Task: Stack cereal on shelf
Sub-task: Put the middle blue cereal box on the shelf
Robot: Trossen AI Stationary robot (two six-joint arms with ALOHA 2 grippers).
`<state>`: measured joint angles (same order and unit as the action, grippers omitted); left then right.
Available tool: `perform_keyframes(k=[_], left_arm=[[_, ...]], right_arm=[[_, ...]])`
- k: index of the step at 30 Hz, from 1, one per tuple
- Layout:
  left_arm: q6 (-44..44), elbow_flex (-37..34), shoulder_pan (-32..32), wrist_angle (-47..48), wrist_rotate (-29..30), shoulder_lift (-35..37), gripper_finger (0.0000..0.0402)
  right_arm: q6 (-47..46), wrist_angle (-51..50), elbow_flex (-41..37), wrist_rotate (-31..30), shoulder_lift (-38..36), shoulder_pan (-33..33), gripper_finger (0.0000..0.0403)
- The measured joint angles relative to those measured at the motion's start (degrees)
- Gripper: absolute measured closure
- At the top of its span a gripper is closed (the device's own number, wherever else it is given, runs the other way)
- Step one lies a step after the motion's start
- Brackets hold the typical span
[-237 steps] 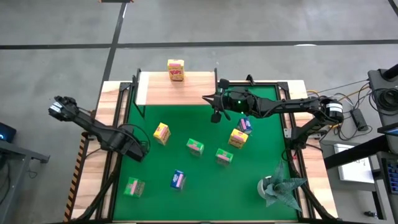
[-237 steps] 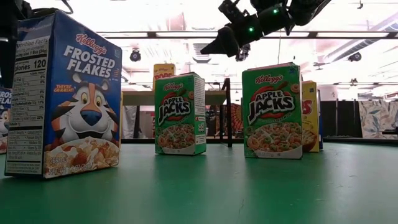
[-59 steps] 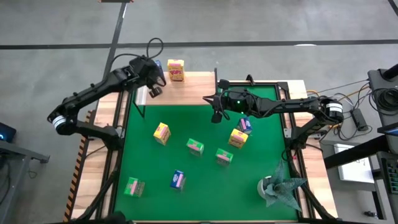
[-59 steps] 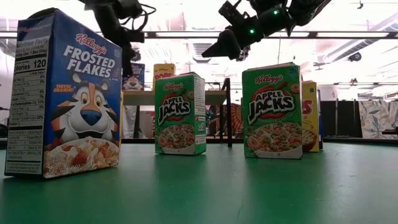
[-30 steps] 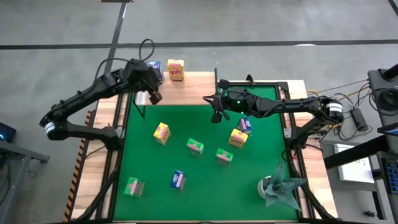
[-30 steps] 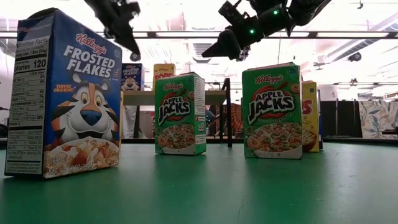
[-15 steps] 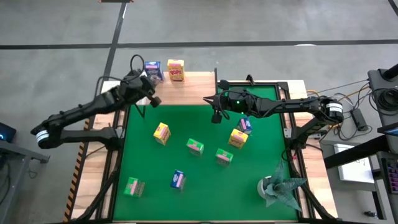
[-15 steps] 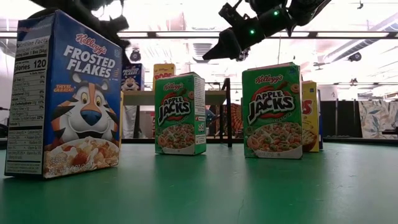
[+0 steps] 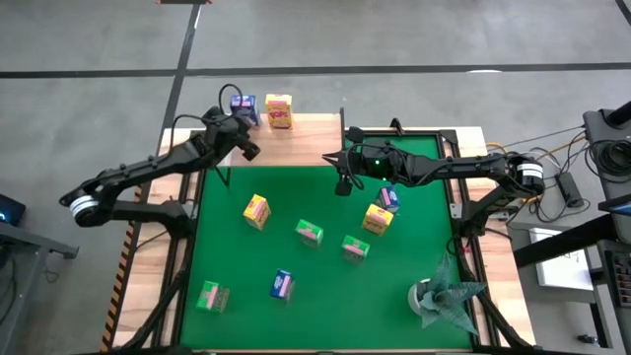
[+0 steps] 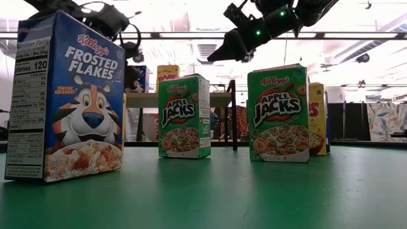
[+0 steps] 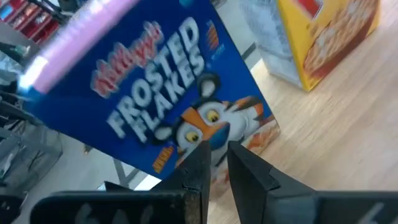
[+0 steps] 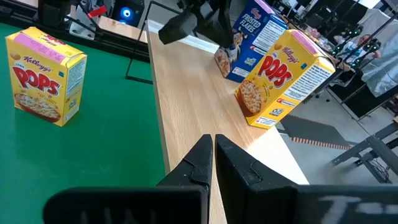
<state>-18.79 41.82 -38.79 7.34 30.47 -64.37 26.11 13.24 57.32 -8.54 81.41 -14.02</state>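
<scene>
A blue Frosted Flakes cereal box (image 9: 243, 106) stands upright on the wooden shelf (image 9: 301, 143), beside a yellow Pops box (image 9: 279, 110). My left gripper (image 11: 216, 149) comes at the blue box (image 11: 155, 106) from the table's near side. Its fingers are a narrow gap apart with nothing between them, and their tips are right in front of the box's printed face, near its lower edge. I cannot tell whether they touch it. My right gripper (image 12: 213, 146) is shut on nothing and hovers over the shelf's right part (image 12: 186, 112). Several more cereal boxes stand on the green mat (image 9: 237, 266).
On the mat stand yellow boxes (image 9: 256, 211) (image 9: 378, 218), green boxes (image 9: 310, 233) (image 9: 356, 248) (image 9: 212, 296) and blue boxes (image 9: 387, 197) (image 9: 282, 285). A grey-green potted plant stands at the near right corner. The shelf has bare wood right of the yellow box.
My left gripper has risen and come over from the table's left side and tipped from pointing steeply down to nearly level. It now faces the blue box from the near side. The blue box is new on the shelf, and the yellow box has stayed in place there.
</scene>
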Motion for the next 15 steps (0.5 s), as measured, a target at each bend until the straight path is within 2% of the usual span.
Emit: perform_keyframes(k=[7,15], left_arm=[[0.6,0.9,0.0,0.1,0.0,-2.2,0.0364],[2.7,0.9,0.1,0.4,-0.1,-1.0,0.0364]], right_arm=[[0.0,0.0,0.0,0.0,0.0,0.0,0.0394],[0.4,-0.2,0.0,0.0,0.0,0.0,0.0394]])
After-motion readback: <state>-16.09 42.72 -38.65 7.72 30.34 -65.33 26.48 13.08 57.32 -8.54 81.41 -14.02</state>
